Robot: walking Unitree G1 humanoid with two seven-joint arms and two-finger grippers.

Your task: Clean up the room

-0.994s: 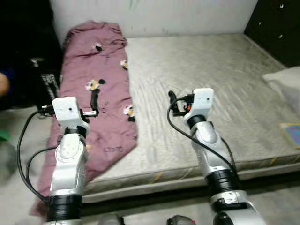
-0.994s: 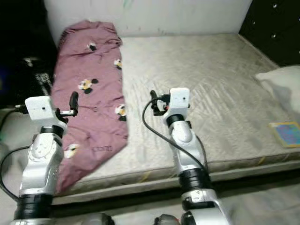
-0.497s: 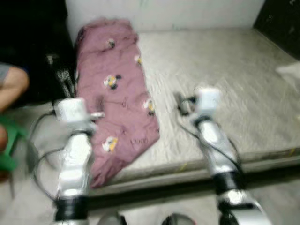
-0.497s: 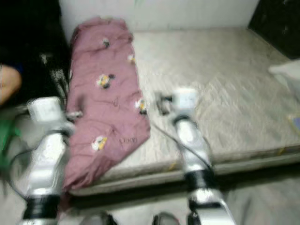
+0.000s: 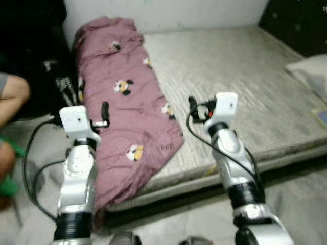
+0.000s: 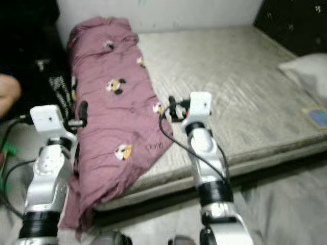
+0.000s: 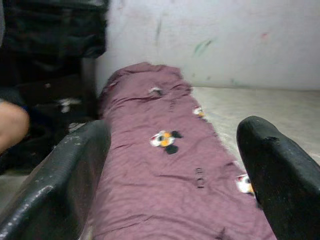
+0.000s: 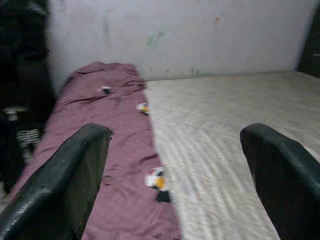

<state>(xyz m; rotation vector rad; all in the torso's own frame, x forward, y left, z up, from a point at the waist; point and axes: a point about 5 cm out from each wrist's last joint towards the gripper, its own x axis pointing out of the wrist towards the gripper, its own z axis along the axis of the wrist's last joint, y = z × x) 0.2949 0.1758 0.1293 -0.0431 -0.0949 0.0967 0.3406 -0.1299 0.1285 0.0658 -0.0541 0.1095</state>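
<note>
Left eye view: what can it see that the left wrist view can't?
The left eye view takes in the silver arms, the right end effector, a white pillow and the floor. The left wrist view adds a close look at the left end effector, wide open, and green smudges on the wall. Both have the maroon blanket with cartoon prints, the grey mattress and a person's leg.

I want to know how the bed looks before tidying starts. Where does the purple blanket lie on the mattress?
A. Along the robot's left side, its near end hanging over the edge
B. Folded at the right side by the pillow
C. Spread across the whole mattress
A: the purple blanket runs down the left side of the mattress, its near end drooping over the edge.
</note>
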